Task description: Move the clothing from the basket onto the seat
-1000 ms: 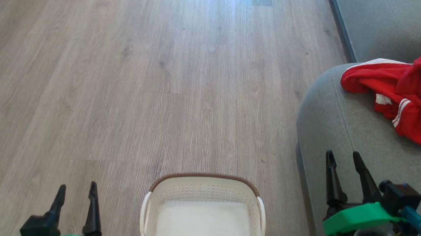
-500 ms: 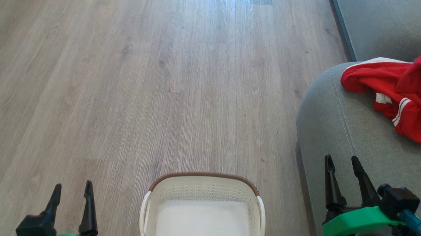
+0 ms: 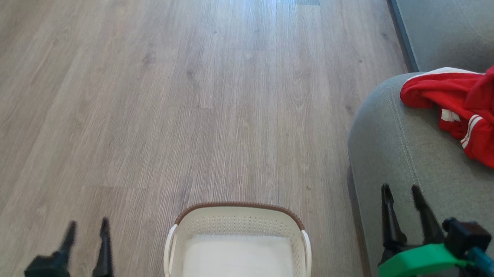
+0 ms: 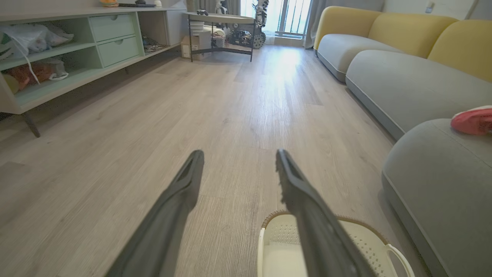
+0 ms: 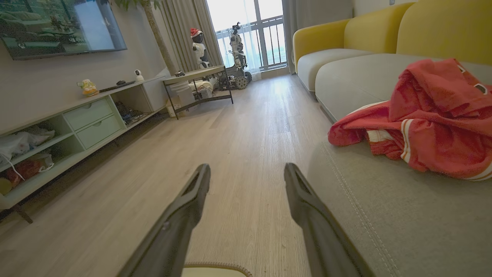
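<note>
at my base, the basket (image 3: 241,222) sits on pale wood floor (image 3: 189,86), white bottom showing; right of it the grey seat (image 3: 403,140), then the clothing (image 3: 483,116) heaped on it — yellow sofa backs (image 5: 442,30) beyond. my left gripper (image 3: 87,223) and right gripper (image 3: 400,188) point forward, fingers apart, holding nothing.

We find the basket (image 3: 242,206) on the floor (image 3: 189,86), near us and central. The seat (image 3: 403,145) stands on its right, just beside it. The clothing (image 3: 484,107) lies on the seat, toward its far right. Our left gripper (image 3: 87,224) hangs left of the basket, and our right gripper (image 3: 401,189) over the seat's near edge.
</note>
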